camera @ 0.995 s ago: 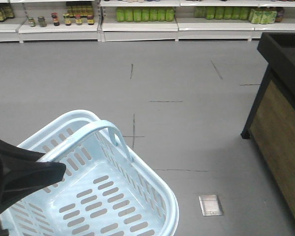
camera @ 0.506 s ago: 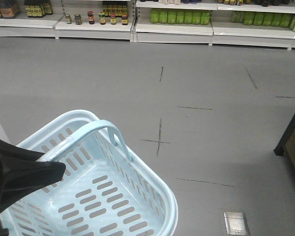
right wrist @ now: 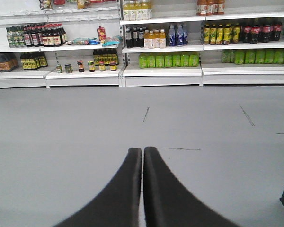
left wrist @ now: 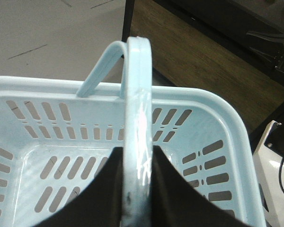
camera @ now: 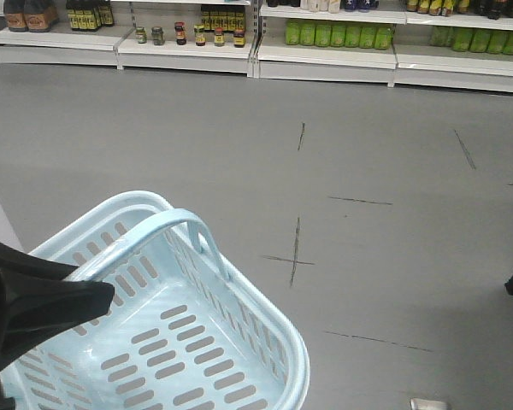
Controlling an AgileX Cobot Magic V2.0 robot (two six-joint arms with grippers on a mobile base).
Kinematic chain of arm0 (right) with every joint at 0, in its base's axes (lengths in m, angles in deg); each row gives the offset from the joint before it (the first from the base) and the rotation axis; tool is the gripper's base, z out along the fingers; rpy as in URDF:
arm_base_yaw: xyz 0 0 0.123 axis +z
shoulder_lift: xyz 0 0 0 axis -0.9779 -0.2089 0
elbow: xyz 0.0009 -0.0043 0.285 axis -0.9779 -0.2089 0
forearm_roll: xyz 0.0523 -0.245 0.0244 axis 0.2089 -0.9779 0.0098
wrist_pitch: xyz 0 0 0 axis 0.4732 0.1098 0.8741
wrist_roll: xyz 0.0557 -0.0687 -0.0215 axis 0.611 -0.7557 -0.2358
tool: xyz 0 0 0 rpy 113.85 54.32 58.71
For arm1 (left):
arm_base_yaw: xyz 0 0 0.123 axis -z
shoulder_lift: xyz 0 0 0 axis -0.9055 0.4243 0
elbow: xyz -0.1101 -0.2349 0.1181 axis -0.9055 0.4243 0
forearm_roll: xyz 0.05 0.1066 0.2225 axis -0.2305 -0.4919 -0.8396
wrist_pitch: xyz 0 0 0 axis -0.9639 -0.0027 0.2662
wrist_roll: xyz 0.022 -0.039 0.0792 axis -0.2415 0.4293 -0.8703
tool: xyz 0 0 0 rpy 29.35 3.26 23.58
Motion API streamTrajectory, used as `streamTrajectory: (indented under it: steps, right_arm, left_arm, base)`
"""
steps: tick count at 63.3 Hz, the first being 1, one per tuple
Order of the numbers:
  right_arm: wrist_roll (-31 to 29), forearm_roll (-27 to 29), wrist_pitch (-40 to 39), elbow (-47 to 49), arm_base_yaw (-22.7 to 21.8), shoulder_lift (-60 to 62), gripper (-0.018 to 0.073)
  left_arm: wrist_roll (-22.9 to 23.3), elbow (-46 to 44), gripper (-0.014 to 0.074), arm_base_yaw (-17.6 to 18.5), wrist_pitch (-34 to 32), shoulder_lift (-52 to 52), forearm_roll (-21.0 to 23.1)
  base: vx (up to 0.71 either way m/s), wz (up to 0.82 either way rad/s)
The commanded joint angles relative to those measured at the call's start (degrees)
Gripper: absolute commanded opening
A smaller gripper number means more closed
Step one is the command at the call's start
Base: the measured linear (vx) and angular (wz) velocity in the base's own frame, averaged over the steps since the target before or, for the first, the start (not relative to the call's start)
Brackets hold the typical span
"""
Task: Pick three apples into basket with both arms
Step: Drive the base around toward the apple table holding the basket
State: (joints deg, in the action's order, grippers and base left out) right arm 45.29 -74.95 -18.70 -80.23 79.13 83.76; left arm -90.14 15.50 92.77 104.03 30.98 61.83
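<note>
Around basket handle [left wrist: 138, 94], left fingers [left wrist: 175, 198] clamped

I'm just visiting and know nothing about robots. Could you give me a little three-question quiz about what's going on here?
1. True or false: three apples lie in the basket.
2. What is the left gripper clamped on? A: the basket's handle. B: a bottle. C: nothing.
3. One word: is the right gripper open or shut?
Key: 1 false, no apple shows in it. 2 A. 3 shut, with nothing held.
</note>
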Motion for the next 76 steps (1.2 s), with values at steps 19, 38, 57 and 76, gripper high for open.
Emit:
streamTrajectory:
  steps: [19,38,57,76]
  right_arm:
    - [-0.34,-0.49,-4.16,-0.79,-0.04,0.69,-0.0005]
    - [-0.34,-0.49,-4.16,-0.79,-0.04,0.69,-0.0005]
    - [-0.34,-0.49,-4.16,-0.79,-0.04,0.69,-0.0005]
    - [-0.34,-0.49,-4.16,-0.79,-0.04,0.69,-0.0005]
  left_arm:
    - [0.20,-1.77,-0.0006,0.21,-4.70,-0.63,2.71]
    - [0.20,-1.77,-0.0006,0.21,-4.70,-0.63,2.71]
    - [0.20,-1.77,-0.0006,0.21,-4.70,-0.63,2.71]
    - [0.20,-1.77,-0.0006,0.21,-4.70,-0.63,2.71]
  base:
    - [0.22,0.04]
    - [0.28,0.01]
    - [0.32,-0.03]
    - [0.33,-0.06]
